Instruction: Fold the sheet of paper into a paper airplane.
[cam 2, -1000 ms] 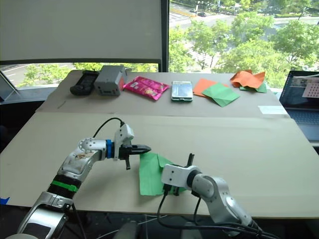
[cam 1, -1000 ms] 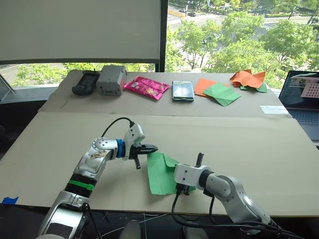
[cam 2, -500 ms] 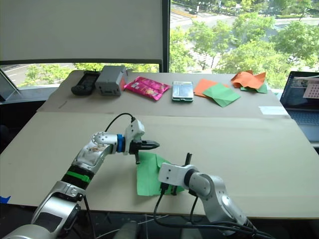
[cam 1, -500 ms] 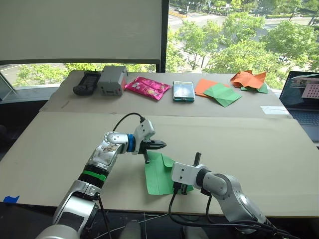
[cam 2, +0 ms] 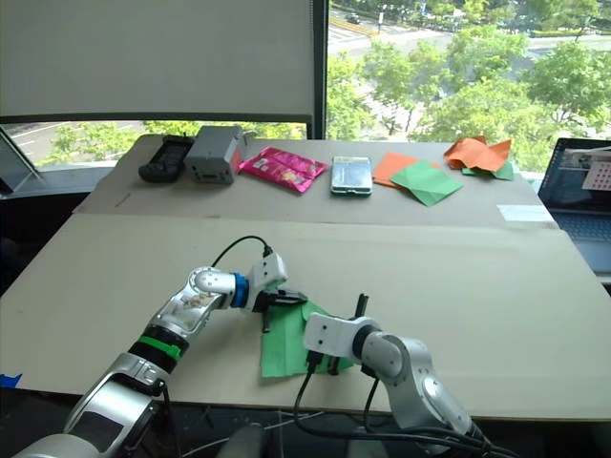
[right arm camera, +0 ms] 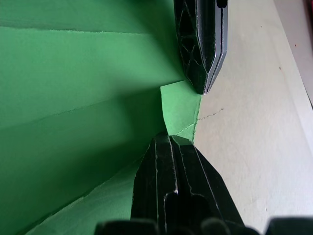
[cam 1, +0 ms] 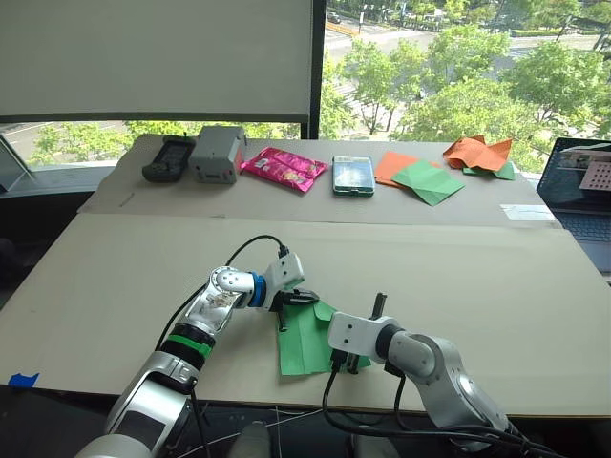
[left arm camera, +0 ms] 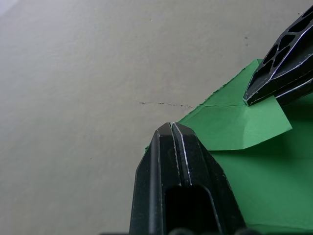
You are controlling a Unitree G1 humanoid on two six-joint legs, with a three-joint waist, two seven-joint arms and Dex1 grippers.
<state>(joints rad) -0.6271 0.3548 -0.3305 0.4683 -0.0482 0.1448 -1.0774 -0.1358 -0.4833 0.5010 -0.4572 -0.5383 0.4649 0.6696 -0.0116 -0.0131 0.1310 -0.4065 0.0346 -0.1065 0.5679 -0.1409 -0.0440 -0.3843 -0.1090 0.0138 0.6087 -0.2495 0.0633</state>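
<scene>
The bright green sheet of paper lies partly folded on the tan table near its front edge, with a small flap turned over at its far corner. My left gripper is shut, and its tips rest at the paper's edge beside that flap. From the opposite side my right gripper is also shut, tips touching the same flap. The two grippers' tips lie close together, a short gap apart. In the left wrist view the right fingers sit on the flap.
Along the back of the table lie a black remote, a grey box, a pink packet, a phone, flat orange and green sheets and crumpled orange paper. A laptop sits far right.
My left gripper has moved right and down from beside the sheet onto its far corner. The right arm has barely moved.
</scene>
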